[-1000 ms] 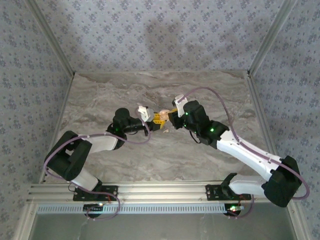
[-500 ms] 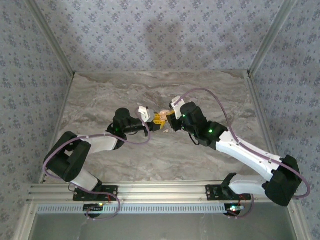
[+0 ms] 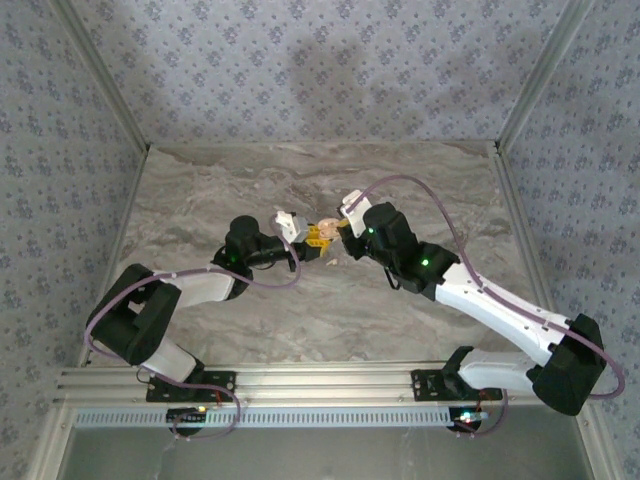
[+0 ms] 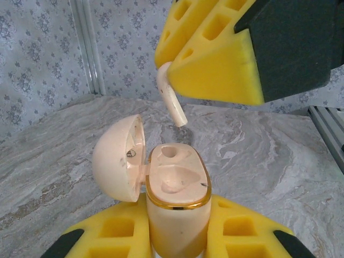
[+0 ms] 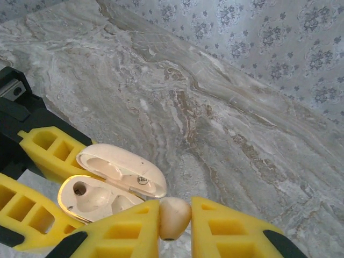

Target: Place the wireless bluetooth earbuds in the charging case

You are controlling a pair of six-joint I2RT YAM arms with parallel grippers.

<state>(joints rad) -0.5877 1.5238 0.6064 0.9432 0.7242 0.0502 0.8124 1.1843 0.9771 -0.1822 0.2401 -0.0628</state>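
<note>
Surface [image 3: 200,190]: marbled slab beneath both arms.
Left tool [image 4: 177,244]: closed on the case and holding it upright, likely so that the sockets faced up.
Right tool [image 5: 176,215]: closed on one earbud, poised over the case.
Case [image 4: 177,209]: lid swung open to one side, leaving the sockets clear.
Earbud [image 4: 173,99]: pinched by its head, stem angled down just above a socket, apart from it and not yet seated.

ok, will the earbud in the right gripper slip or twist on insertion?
Probably slippery: the earbud looks smooth and glossy. It may pivot, since the right gripper pinches only its rounded head. Stem hangs straight, so likely rigid.
</note>
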